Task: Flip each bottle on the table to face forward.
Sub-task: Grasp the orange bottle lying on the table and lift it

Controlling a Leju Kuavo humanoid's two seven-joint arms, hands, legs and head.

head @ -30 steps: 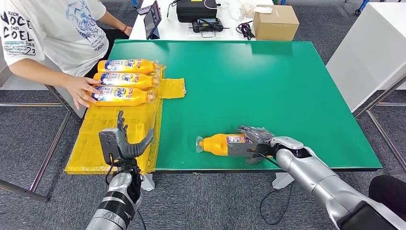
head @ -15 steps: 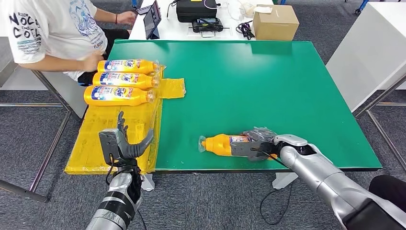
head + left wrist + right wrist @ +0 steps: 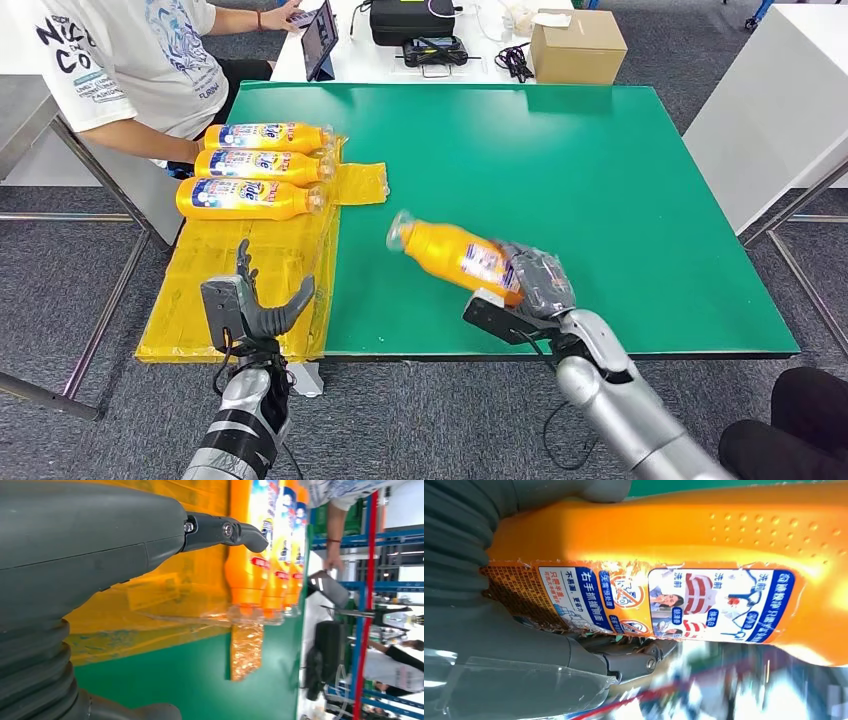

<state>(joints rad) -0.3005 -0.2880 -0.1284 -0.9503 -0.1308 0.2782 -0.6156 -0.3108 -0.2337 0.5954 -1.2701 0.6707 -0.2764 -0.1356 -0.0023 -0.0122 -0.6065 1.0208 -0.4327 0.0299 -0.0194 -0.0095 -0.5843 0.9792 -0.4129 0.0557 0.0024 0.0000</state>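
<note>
since the earlier frame, the orange bottle [image 3: 455,254] left the green tabletop [image 3: 600,180] and was held tilted above it, neck toward the three bottles [image 3: 255,167] on the yellow sheet [image 3: 255,265]. right hand [image 3: 530,285] was wrapped around its base end; left hand [image 3: 250,305] was spread, holding nothing. risk: the smooth body could slip or over-rotate during turning, since the grip sat far from the neck.

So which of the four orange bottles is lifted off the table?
The orange plastic bottle held in the right hand; the other three lie on yellow plastic sheet.
</note>
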